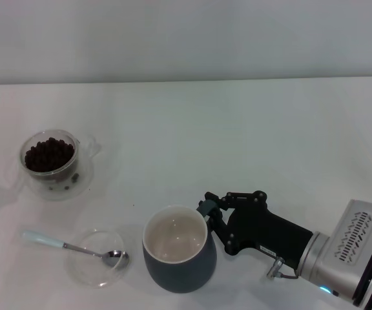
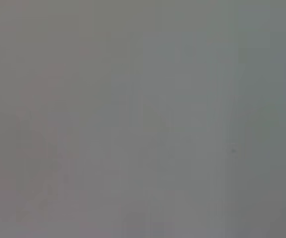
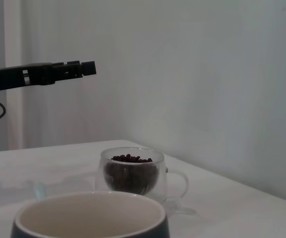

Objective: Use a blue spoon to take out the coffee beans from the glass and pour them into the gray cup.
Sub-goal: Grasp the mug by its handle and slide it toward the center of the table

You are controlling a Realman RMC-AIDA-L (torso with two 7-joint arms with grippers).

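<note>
Crosswise, the blue spoon [image 1: 70,246] points its bowl toward the gray cup [image 1: 178,257].

We note the gray cup [image 1: 176,255] as dark blue-gray outside, cream-white inside. The coffee beans [image 1: 49,155] read dark brown, nearly black, within the clear, colourless glass [image 1: 50,160]. The blue spoon [image 1: 76,248] has a pale light-blue handle and shiny silver neck and bowl. The right gripper [image 1: 206,208] is black, its arm casing silver-gray. The table [image 1: 250,142] is plain white, unpatterned.
</note>
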